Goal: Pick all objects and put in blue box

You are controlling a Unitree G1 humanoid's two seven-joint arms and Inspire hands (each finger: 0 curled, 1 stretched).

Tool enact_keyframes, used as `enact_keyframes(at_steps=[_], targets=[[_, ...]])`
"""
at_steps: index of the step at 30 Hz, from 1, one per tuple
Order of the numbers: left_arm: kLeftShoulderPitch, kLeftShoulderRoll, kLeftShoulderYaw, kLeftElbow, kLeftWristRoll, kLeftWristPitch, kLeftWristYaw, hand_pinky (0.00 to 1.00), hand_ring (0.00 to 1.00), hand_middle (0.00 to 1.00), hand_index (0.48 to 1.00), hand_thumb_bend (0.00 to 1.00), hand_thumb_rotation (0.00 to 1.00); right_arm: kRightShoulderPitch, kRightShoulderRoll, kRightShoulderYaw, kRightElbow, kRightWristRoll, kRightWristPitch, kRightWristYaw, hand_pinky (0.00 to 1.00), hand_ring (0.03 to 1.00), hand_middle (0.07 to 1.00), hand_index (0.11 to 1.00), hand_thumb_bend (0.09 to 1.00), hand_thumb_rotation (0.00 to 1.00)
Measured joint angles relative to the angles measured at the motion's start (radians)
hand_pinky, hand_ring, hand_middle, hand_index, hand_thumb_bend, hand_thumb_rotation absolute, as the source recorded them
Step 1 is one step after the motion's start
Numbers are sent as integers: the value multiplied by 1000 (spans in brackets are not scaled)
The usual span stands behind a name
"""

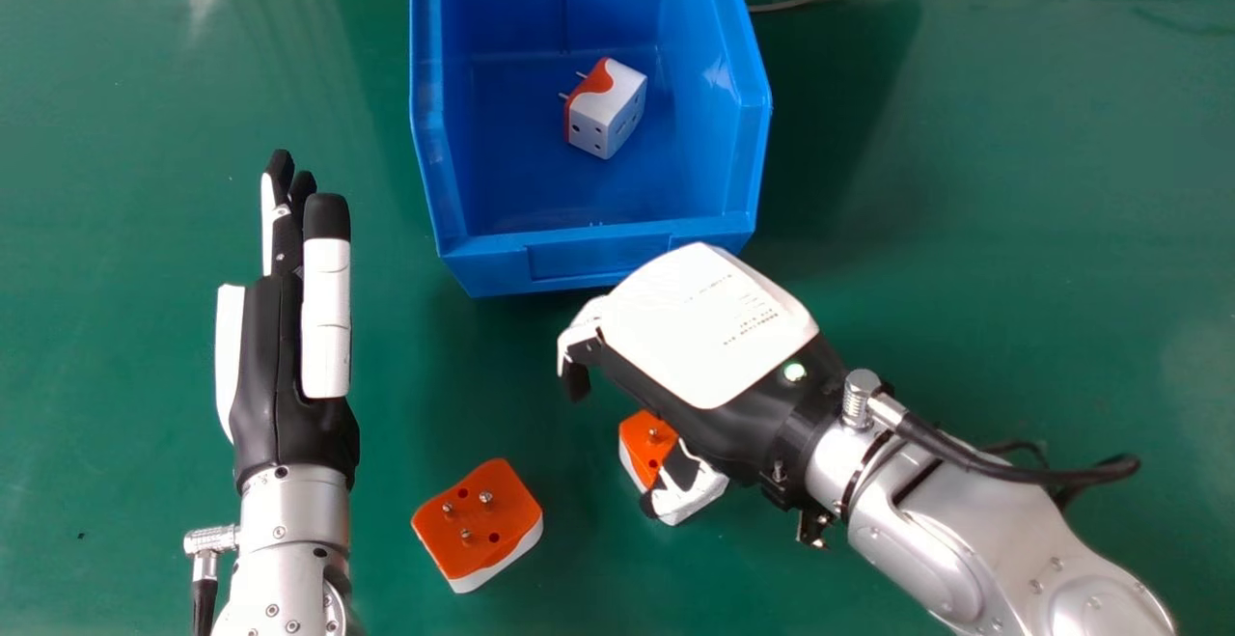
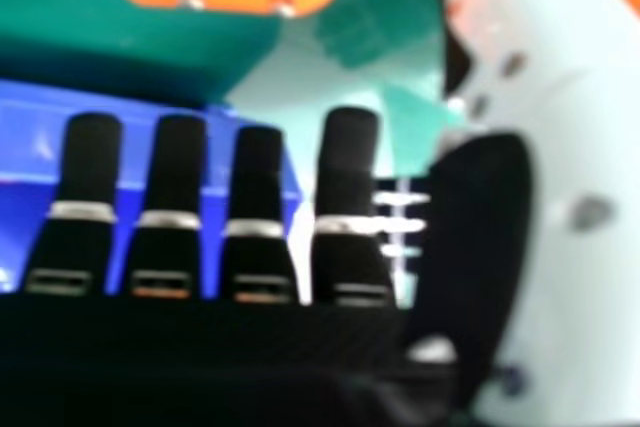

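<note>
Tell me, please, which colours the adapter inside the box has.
The adapter is white and orange, clearest in the head view.

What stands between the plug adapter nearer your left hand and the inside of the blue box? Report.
The near wall of the blue box; the plug adapter likely must be lifted over it. Nothing visible lies on the table between them; the right hand is just right of the direct path.

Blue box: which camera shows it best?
The head view, because you see into the blue box, with an adapter on its floor. The right hand view shows part of it, partly hidden behind the robot's right hand.
</note>
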Motion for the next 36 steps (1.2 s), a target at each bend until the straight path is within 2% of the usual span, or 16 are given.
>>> enact_keyframes(at_steps=[3, 4, 5, 8, 9, 14, 16, 25, 29, 30, 33, 34, 35, 36], targets=[[0, 0, 0, 0, 2, 0, 3, 1000, 1000, 1000, 1000, 904, 1000, 9, 2, -2, 9, 4, -8, -37, 511, 594, 657, 568, 556, 34], [0, 0, 0, 0, 2, 0, 5, 1000, 1000, 1000, 1000, 905, 1000, 12, 2, -4, 9, 8, -11, -44, 472, 554, 625, 556, 547, 27], [0, 0, 0, 0, 2, 0, 5, 1000, 1000, 1000, 1000, 905, 1000, 14, 2, -5, 9, 11, -15, -51, 472, 554, 625, 556, 547, 27], [0, 0, 0, 0, 0, 0, 2, 1000, 1000, 1000, 1000, 905, 1000, 17, 5, -9, 9, 21, -18, -53, 472, 554, 625, 556, 547, 27], [0, 0, 0, 0, 1, 0, 0, 1000, 1000, 1000, 1000, 903, 1000, 18, 6, -10, 9, 26, -18, -53, 437, 520, 599, 548, 541, 21], [0, 0, -1, 0, 2, 0, -1, 1000, 1000, 1000, 1000, 903, 1000, 20, 7, -10, 9, 36, -20, -57, 437, 520, 599, 548, 541, 21], [0, 0, -1, 0, 2, 0, -1, 1000, 1000, 1000, 1000, 903, 1000, 21, 6, -10, 8, 36, -19, -54, 409, 492, 577, 542, 535, 17], [0, 1, 1, 0, 1, 0, -1, 1000, 1000, 1000, 1000, 903, 1000, 18, -16, -7, -71, -19, 42, 164, 378, 455, 547, 536, 528, 11], [0, 1, 1, 0, 0, 0, -2, 1000, 1000, 1000, 1000, 903, 1000, 17, -24, 1, -119, -78, 69, 280, 378, 455, 547, 536, 528, 11], [0, 1, 2, 0, 0, 0, -2, 1000, 1000, 1000, 1000, 903, 1000, 16, -23, 2, -130, -83, 77, 319, 428, 522, 595, 528, 525, 33], [0, 0, 2, 0, -1, 0, -2, 1000, 1000, 1000, 1000, 903, 1000, 4, -10, 3, -163, -90, 123, 449, 428, 522, 595, 528, 525, 33], [0, 0, 2, 0, -1, 0, -2, 1000, 1000, 1000, 1000, 901, 1000, -5, -2, 3, -177, -93, 142, 500, 502, 603, 662, 594, 573, 41], [0, 0, 2, 0, -1, 0, -2, 1000, 1000, 1000, 1000, 901, 1000, -13, 4, 4, -188, -98, 157, 538, 502, 603, 662, 594, 573, 41], [0, 0, 2, 0, 0, 0, -2, 1000, 1000, 1000, 1000, 903, 1000, -18, 8, 4, -192, -104, 163, 560, 581, 682, 729, 667, 652, 74]])
